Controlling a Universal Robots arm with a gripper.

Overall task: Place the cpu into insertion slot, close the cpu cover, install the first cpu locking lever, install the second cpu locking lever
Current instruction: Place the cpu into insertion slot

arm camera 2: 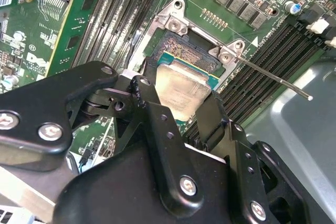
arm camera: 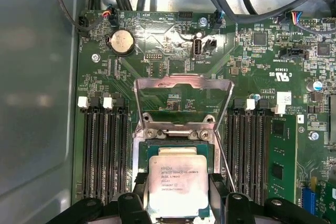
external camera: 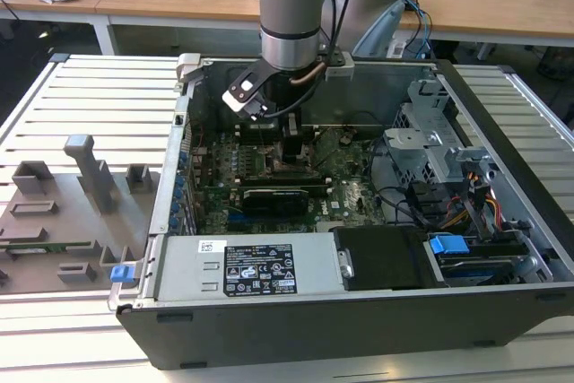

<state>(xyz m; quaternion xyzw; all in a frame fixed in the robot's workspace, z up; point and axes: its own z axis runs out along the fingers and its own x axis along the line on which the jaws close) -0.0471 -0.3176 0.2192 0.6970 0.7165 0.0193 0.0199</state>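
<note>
Down inside the open computer case (external camera: pixel 314 334), low over the green motherboard (arm camera: pixel 252 77). Pinching the cpu (arm camera: pixel 177 182) with the gripper (arm camera: pixel 178 195), closed only as far as the chip's width. Gripping with the fingers (arm camera: pixel 218 195) on two opposite edges, leaving the pale metal lid facing up and untouched.

Looks like the right place to take it: by the edges, clear of the contacts underneath. Probably a light, stiff little slab with a smooth metal top and a thin green border. Likely slippery enough to twist in a weak pinch, and unforgiving if dropped or dragged.

Just as delicate below, by the look of it: the insertion slot (arm camera 2: pixel 191 51), dark, metal-rimmed, full of fine contacts. Best met flat and square, with no sliding.

In the second wrist view, held squarely between the fingertips and hanging over the near part of the socket, with the far part visible beyond the chip's edge. Seated, or just above? Cannot tell from here.

Behind the socket, the cpu cover (arm camera: pixel 184 81), tilted up on its hinge and out of the way. Off to one side, a thin locking lever (arm camera 2: pixel 273 74), unlatched and angled away from the socket.
</note>
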